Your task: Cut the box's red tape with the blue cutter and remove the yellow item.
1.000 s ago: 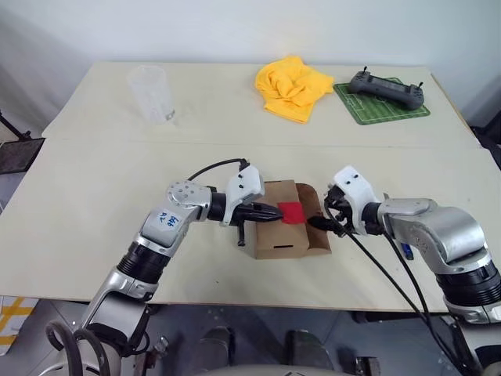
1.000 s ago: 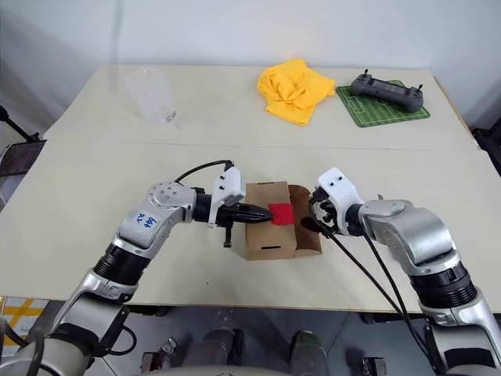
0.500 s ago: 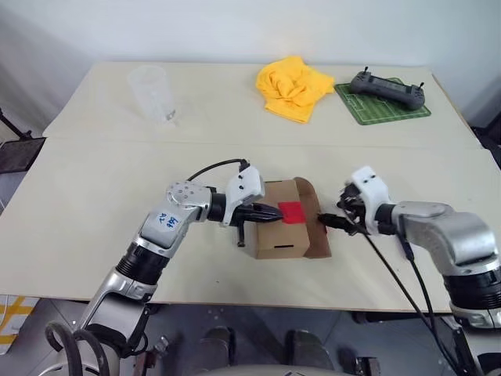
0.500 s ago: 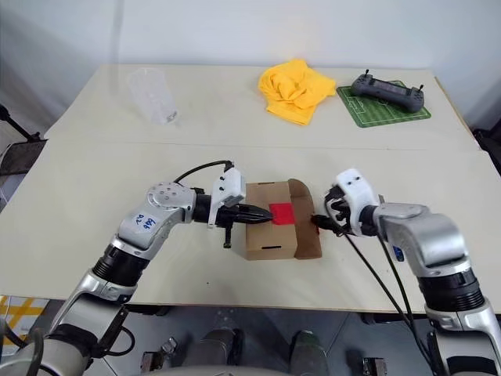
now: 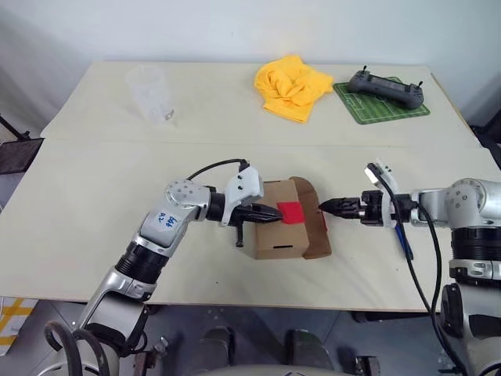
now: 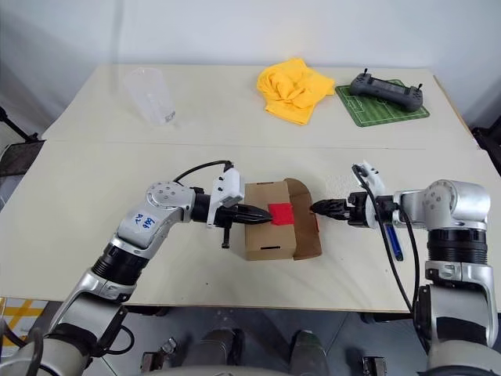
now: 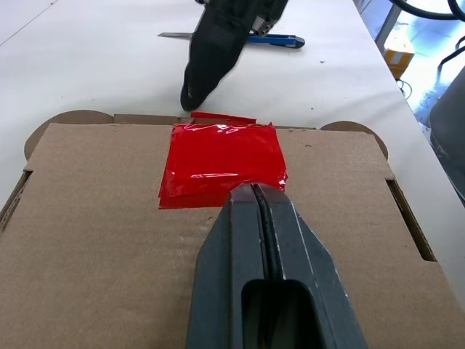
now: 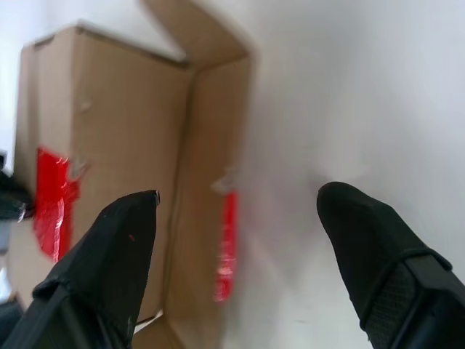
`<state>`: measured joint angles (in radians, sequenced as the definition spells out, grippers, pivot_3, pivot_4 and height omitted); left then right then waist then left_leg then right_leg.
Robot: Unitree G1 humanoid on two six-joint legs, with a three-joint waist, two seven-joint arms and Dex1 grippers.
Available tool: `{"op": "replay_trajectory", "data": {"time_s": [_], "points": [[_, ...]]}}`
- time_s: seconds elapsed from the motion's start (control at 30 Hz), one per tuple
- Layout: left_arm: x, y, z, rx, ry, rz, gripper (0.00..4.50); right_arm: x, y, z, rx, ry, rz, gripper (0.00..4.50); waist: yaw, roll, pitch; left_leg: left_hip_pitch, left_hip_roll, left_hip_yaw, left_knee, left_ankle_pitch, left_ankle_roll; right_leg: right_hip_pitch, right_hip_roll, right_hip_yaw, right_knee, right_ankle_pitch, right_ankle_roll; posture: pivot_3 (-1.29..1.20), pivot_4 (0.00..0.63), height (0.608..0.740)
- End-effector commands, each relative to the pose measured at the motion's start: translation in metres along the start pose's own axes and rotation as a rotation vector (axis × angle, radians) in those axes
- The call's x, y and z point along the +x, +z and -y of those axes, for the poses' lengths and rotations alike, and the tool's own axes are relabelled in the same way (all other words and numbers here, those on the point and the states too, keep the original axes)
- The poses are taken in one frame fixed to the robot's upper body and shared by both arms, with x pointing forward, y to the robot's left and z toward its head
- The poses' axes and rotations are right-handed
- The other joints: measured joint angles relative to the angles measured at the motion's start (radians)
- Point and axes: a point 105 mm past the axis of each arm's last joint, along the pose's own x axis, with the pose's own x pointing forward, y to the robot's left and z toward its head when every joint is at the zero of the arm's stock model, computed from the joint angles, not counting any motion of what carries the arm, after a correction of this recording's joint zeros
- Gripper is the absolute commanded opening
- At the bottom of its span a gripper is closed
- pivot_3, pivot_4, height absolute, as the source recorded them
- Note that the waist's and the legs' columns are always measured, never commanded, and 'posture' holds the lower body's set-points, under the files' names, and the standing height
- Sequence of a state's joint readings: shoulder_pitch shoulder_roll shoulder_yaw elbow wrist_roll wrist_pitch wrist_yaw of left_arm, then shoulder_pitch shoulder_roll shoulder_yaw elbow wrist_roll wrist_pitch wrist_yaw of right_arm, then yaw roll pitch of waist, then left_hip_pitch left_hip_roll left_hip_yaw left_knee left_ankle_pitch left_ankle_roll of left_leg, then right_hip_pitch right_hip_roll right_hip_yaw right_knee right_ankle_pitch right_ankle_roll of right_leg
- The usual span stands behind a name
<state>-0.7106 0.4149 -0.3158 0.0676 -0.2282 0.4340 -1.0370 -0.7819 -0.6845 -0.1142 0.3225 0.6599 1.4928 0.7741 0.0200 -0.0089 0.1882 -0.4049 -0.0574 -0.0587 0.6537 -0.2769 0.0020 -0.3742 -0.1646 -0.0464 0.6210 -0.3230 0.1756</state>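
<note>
Left eye view: the box (image 5: pixel 280 229) sits near the middle of the table's (image 5: pixel 94 196) near half, a little toward the near edge, with the red tape (image 5: pixel 291 212) on its top face and its flap on the right side hanging open. The left end effector (image 5: pixel 268 211) lies across the box top from the left, its fingers (image 7: pixel 265 240) pressed together with nothing between them, the tips resting at the near edge of the tape patch (the left wrist view shows them touching the cardboard there). The right end effector (image 5: pixel 335 206) points at the box from the right, just off the open flap; in the right wrist view its two fingers (image 8: pixel 109 254) stand wide apart and hold nothing, with a strip of red showing on the outer edge of the flap. The blue cutter (image 5: pixel 402 239) lies flat on the table to the right of the box, under the right forearm, well clear of the carton. Toward the far edge lie a folded yellow cloth (image 5: pixel 291 87), a black controller (image 5: pixel 387 85) on a green mat (image 5: pixel 381 103) near the far right corner, and a clear plastic cup (image 5: pixel 150 92) far left.
</note>
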Motion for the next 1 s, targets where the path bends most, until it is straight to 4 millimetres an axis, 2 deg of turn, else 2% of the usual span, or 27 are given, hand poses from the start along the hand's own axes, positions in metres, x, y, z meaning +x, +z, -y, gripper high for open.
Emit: {"op": "replay_trajectory", "data": {"time_s": [0.03,0.27,0.37,0.5,0.83,1.0], "points": [[-0.002,-0.023,0.003,-0.052,0.01,-0.076,0.0,0.007,-0.002,-0.013,-0.029,0.079,-0.042,3.71,-0.001,0.0,0.0,0.0,0.0,0.0,0.0,0.0,0.0,0.0,0.0,0.0,0.0,0.0,0.0,0.0,0.15,0.74],[-0.003,-0.023,0.003,-0.051,0.018,-0.079,0.0,0.018,-0.007,-0.008,-0.091,0.084,-0.126,3.71,-0.017,0.0,0.0,0.0,0.0,0.0,0.0,0.0,0.0,0.0,0.0,0.0,0.0,0.0,0.0,0.0,0.15,0.74],[-0.003,-0.023,0.004,-0.052,0.017,-0.078,0.0,0.025,-0.008,-0.003,-0.117,0.07,-0.159,3.08,-0.022,0.0,0.0,0.0,0.0,0.0,0.001,0.0,0.0,0.0,0.0,0.0,0.001,0.0,0.0,0.0,0.15,0.74],[-0.003,-0.023,0.004,-0.053,0.017,-0.078,0.0,0.034,-0.008,0.001,-0.14,0.065,-0.198,1.74,-0.024,0.0,0.0,0.001,0.0,0.0,0.001,0.0,0.0,0.0,0.0,0.0,0.001,0.0,0.0,0.0,0.15,0.74],[-0.008,-0.026,0.005,-0.062,0.035,-0.085,0.0,0.054,-0.016,-0.018,-0.167,0.189,-0.296,1.74,-0.028,-0.001,-0.001,0.001,0.001,0.0,0.0,0.0,-0.001,0.0,0.001,0.0,0.002,0.0,0.0,0.0,0.15,0.74],[-0.008,-0.027,0.005,-0.064,0.043,-0.087,0.0,0.057,-0.023,-0.016,-0.166,0.193,-0.327,1.74,-0.028,-0.001,-0.001,0.001,0.001,0.0,0.0,0.0,-0.002,0.0,0.001,0.0,0.002,0.0,0.0,0.0,0.15,0.74]]}}
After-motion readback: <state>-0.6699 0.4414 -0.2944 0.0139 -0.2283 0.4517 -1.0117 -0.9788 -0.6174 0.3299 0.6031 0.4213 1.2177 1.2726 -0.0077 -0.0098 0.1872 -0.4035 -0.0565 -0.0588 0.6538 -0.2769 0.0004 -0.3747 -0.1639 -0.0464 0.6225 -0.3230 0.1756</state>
